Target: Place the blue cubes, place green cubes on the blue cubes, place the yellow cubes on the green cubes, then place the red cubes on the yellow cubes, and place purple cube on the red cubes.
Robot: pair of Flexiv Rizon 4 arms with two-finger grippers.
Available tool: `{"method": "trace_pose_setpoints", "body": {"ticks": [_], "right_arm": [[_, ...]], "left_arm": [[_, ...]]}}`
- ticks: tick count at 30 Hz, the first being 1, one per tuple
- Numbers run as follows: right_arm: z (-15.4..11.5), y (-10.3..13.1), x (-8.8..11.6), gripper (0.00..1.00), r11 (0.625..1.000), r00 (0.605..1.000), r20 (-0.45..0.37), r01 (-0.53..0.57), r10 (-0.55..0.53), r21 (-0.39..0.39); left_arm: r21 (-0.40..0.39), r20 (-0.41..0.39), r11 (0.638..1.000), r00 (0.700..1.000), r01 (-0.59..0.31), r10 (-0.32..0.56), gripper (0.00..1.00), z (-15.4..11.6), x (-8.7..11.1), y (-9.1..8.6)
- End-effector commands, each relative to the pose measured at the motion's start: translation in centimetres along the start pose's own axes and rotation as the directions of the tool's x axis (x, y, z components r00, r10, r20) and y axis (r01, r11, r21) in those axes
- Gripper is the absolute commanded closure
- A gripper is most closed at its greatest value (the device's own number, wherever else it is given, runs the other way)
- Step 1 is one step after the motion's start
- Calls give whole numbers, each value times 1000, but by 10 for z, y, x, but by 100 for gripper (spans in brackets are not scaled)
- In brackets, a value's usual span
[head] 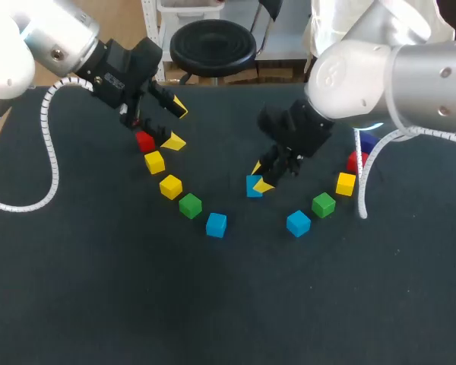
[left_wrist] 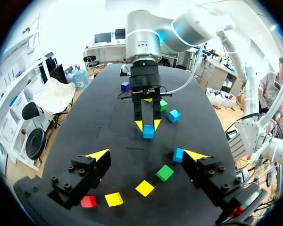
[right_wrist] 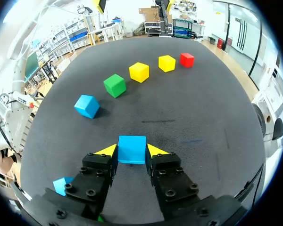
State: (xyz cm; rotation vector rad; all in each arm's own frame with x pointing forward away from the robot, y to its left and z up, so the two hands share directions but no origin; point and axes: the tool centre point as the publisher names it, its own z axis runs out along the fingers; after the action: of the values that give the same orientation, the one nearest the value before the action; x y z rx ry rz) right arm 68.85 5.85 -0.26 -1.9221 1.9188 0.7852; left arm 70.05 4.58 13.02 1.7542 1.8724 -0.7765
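Tool on right (right_wrist: 132, 150) clamps blue cube (right_wrist: 132, 143); left tool (left_wrist: 147, 155) spread wide near red cube (left_wrist: 88, 201).

Centre blue cube (head: 252, 186) gripped; arc to 10 o'clock: blue (head: 216, 224), green (head: 190, 205), yellow (head: 170, 186), yellow (head: 154, 162), red (head: 144, 141); arc to 2: blue (head: 298, 223), green (head: 324, 204), yellow (head: 346, 183), red (head: 356, 161), purple (head: 368, 142)

Bright, even light, with soft, faint shadows.

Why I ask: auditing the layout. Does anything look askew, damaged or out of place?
Nothing stands out. The loose cubes sit flat in two arcs, none tipped or broken. One blue cube sits apart only because the right gripper is shut on it.
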Motion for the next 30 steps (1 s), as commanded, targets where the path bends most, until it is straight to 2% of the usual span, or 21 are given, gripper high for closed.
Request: {"method": "trace_pose_setpoints", "body": {"ticks": [1,12,23,30], "right_arm": [[0,-2,1,100,1000,1000,2,-1,1,-3],[-7,-13,-2,100,1000,1000,-14,16,-16,9],[4,-8,2,100,1000,1000,-10,5,-6,-18],[-2,-12,0,100,1000,1000,-17,18,-18,-5]], "left_arm": [[0,-1,1000,1000,-1,1,0,0,0,0],[0,-1,1000,1000,-1,1,0,0,0,0],[0,-1,1000,1000,-1,1,0,0,0,0],[0,-1,1000,1000,-1,1,0,0,0,0]]}}
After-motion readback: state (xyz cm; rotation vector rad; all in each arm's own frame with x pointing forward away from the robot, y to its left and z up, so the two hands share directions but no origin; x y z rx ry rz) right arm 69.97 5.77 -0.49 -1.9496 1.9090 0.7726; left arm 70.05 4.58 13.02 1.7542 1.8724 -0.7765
